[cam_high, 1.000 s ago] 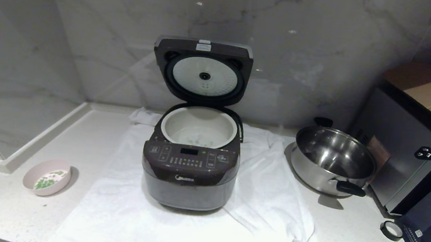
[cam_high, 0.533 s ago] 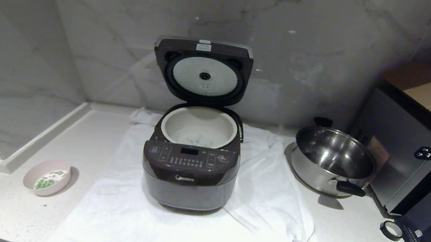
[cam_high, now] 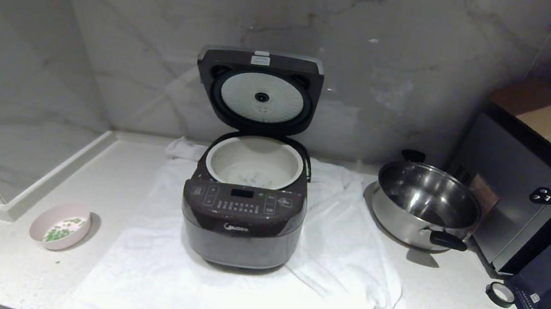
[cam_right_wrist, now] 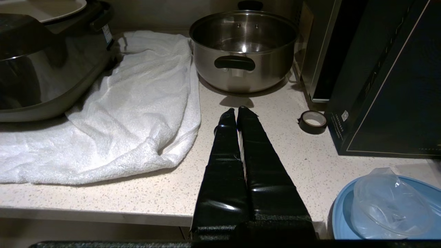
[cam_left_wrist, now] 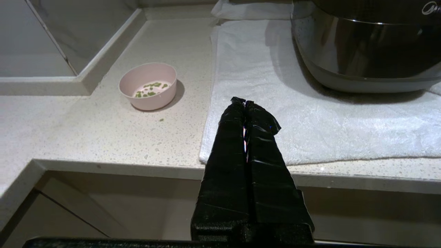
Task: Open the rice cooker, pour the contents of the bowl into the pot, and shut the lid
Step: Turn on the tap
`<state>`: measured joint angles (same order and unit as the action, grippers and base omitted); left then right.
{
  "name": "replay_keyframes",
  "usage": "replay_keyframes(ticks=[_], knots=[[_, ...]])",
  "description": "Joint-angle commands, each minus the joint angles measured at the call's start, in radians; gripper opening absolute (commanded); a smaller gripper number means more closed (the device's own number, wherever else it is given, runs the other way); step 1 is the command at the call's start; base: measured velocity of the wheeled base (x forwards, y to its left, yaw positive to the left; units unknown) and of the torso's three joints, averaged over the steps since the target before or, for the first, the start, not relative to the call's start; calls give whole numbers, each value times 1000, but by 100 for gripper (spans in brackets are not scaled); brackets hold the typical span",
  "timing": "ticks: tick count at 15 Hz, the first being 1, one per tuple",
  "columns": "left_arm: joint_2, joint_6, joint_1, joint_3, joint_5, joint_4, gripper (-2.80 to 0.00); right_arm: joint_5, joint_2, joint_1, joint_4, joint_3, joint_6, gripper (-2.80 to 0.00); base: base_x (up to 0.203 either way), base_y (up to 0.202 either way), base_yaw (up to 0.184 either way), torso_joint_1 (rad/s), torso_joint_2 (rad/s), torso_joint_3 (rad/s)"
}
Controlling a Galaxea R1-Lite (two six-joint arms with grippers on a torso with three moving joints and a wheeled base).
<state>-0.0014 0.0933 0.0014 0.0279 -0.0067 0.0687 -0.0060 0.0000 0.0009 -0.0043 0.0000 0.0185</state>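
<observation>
Nothing has shifted in the head view since the earlier frames: the rice cooker (cam_high: 241,222) stands on the white towel (cam_high: 346,264) with the lid (cam_high: 258,91) up, the pot (cam_high: 254,161) exposed, neither arm showing. From my left wrist, my left tool (cam_left_wrist: 244,102) is closed and empty over the desk (cam_left_wrist: 103,137) edge, well short of the bowl (cam_left_wrist: 148,85) holding its green contents (cam_left_wrist: 151,89), so a poor rim grip could tip it. From my right wrist, my right tool (cam_right_wrist: 234,109) is closed, parked before the steel pan (cam_right_wrist: 243,51).
</observation>
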Motion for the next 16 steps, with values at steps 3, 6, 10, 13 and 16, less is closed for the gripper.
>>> replay_keyframes(ticks=[3, 6, 10, 13, 16], knots=[[-2, 15, -1, -2, -6, -1, -280, 0, 0, -1, -2, 3, 1, -280, 0, 0, 0, 0, 0, 0], [-2, 15, 0, -2, -7, -1, -280, 0, 0, 0, -2, 2, 6, -280, 0, 0, 0, 0, 0, 0], [-2, 13, 0, -2, -9, -3, -280, -2, 0, -1, 0, 2, 9, -280, 0, 0, 0, 0, 0, 0], [-2, 13, 0, -2, -7, -3, -280, -2, 0, 1, 0, 2, 12, -280, 0, 0, 0, 0, 0, 0], [-2, 17, 0, -2, -7, -4, -280, -2, 0, 1, 0, 2, 14, -280, 0, 0, 0, 0, 0, 0]])
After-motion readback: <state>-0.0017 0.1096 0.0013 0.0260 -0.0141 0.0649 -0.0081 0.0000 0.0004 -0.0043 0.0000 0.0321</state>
